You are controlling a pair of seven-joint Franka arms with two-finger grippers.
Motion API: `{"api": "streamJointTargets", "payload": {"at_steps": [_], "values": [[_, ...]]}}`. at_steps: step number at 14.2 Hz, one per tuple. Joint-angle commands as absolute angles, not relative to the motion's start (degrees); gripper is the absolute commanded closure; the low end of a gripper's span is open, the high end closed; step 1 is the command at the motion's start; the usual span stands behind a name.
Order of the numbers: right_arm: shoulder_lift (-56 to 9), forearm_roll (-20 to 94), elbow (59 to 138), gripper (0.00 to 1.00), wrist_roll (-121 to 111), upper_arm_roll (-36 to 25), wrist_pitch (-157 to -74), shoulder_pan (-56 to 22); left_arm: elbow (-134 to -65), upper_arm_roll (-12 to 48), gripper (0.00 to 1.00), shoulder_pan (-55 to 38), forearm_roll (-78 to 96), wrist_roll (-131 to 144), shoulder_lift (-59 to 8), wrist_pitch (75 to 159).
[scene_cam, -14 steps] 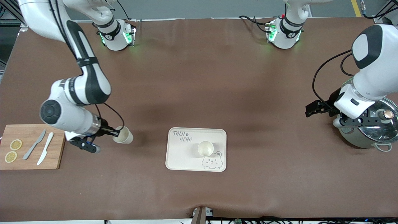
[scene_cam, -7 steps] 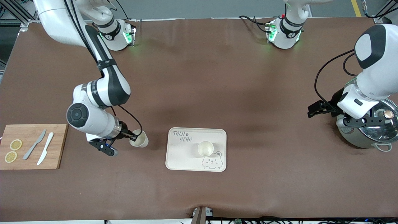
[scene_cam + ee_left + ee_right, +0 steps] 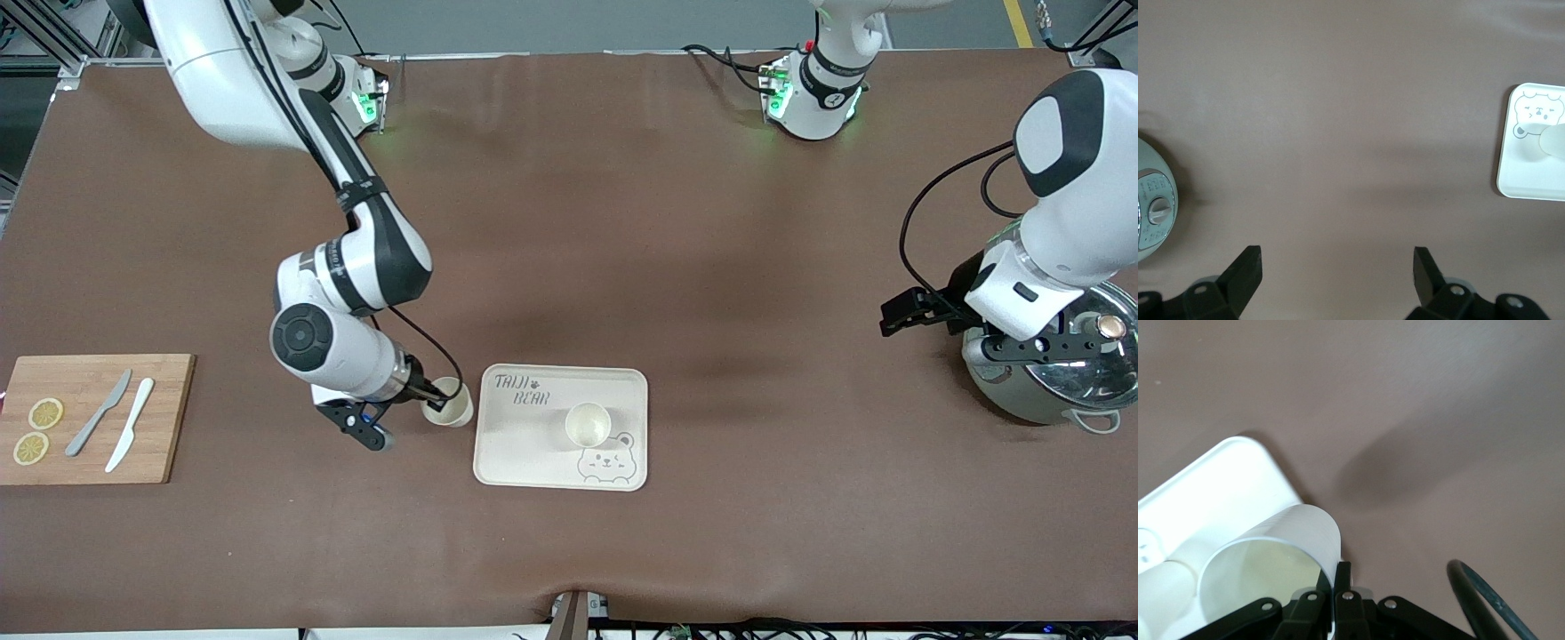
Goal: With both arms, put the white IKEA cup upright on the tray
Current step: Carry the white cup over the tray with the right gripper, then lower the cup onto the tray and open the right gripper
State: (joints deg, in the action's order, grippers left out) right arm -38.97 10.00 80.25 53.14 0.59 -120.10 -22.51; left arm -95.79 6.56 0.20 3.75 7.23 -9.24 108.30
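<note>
Right gripper (image 3: 425, 392) is clenched on the rim of a white cup (image 3: 448, 403), one finger inside the wall and one outside, as the right wrist view shows. The rim pinch keeps the cup mouth-up, so it can probably be set down upright without regrasping. In the front view the held cup sits left of centre, low in the frame, just beside the tray (image 3: 524, 462) at its short edge toward the right arm's end of the table; whether it overlaps that rim cannot be told.

A second cup (image 3: 588, 424) already stands upright on the tray, beside the bear drawing, right of the tray's middle. That leaves the lettered half bare, likely the drop spot.

Left gripper (image 3: 900, 310) waits at the right edge of the frame with fingers released and spread wide, holding nothing, next to a pale electric pot (image 3: 1058, 373) with a glass lid.

Surface: a brown mat over the whole table (image 3: 569, 222), matte, with slight ripples. At lower left lies a wooden cutting board (image 3: 89, 462) with two knives (image 3: 114, 423) and two lemon slices (image 3: 37, 431). Both arm bases sit along the top edge, green lights on. Grey floor shows above the table; cables run along the bottom edge.
</note>
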Motion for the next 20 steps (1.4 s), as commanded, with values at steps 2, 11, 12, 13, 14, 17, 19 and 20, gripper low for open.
{"api": "streamJointTargets", "payload": {"at_steps": [2,11,12,13,14,17,19,20], "values": [[-44.6,11.4,73.0,1.0,57.5,0.2,-119.9,-24.5,-94.0,6.9,0.0,0.1,2.7,6.6,-9.2,108.1],[-48.7,11.4,72.6,1.0,60.6,0.1,-124.9,-27.8,-93.3,6.9,0.0,0.3,2.7,2.5,-9.3,107.4],[-49.0,11.3,72.7,1.0,60.7,0.1,-124.9,-27.9,-93.3,6.9,0.0,0.4,2.6,2.5,-9.3,107.3],[-49.0,11.3,72.8,1.0,60.6,0.1,-124.9,-27.9,-93.3,6.9,0.0,0.4,2.5,2.5,-9.3,107.3],[-49.3,11.3,72.8,1.0,60.7,0.1,-125.0,-27.9,-93.3,6.9,0.0,0.3,2.5,2.5,-9.4,107.3],[-49.3,11.3,72.8,0.92,60.5,0.1,-124.9,-27.8,-93.3,6.9,0.0,0.3,2.6,2.5,-9.3,106.8],[-49.3,11.4,72.7,0.57,60.3,0.1,-124.5,-27.4,-93.3,6.9,0.0,0.4,2.5,2.5,-9.3,106.7],[-49.2,11.4,72.6,0.51,60.3,0.1,-124.2,-27.2,-93.3,6.9,0.0,0.4,2.6,2.5,-9.4,106.7]]}}
